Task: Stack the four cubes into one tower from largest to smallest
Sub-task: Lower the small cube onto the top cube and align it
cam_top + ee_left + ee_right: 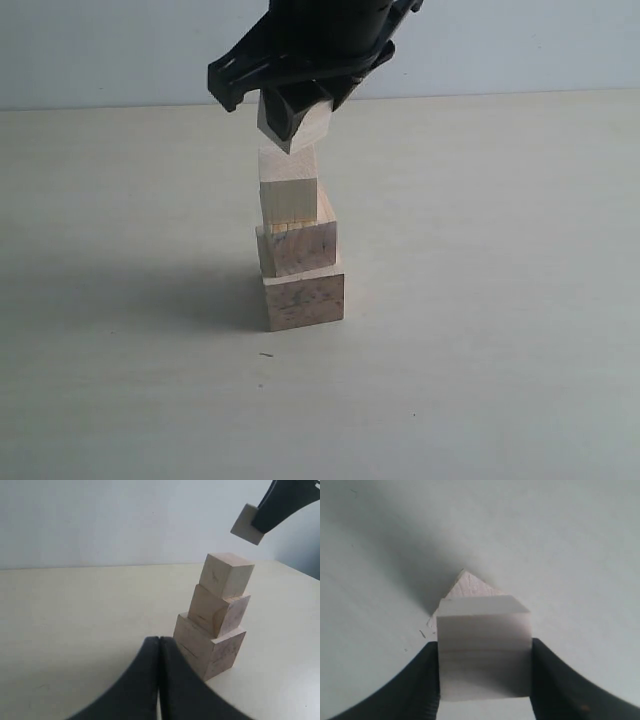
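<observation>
Overhead, right claw [291,103] clamps smallest cube [296,128]; contact with tower [301,255] unclear.

Four pale wooden cubes are in view: the largest cube [303,298], the second cube [298,250], the third cube [288,195] and the smallest cube [295,132]. There is one bench [500,300]. Two pairs of black jaws show.

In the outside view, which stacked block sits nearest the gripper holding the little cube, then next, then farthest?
1. Top stacked block, directly below the right gripper and its small cube.
2. Middle block, one level down.
3. Bottom block, on the table.
</observation>
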`<state>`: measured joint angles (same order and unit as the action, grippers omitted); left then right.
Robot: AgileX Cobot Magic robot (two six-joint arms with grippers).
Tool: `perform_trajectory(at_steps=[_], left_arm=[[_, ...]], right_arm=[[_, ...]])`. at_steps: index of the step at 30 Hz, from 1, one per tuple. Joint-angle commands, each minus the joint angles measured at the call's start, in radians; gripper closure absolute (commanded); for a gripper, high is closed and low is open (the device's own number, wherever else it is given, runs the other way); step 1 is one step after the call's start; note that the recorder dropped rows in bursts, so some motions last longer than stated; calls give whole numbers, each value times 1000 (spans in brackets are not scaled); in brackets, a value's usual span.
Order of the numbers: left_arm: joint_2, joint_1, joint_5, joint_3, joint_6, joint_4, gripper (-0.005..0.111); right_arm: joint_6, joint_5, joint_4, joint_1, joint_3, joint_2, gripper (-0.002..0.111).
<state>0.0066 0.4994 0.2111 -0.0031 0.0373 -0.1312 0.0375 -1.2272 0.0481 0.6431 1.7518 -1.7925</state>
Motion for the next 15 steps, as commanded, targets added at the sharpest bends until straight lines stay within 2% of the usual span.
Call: perform_trajectory(at_steps=[1,15], left_arm=[[-7,-3,-3,3,-2,-2,107],[-7,-3,-3,3,-2,-2,107]], right_arm=[[2,6,10,3,-35,34,106],[2,6,10,3,-35,24,106]])
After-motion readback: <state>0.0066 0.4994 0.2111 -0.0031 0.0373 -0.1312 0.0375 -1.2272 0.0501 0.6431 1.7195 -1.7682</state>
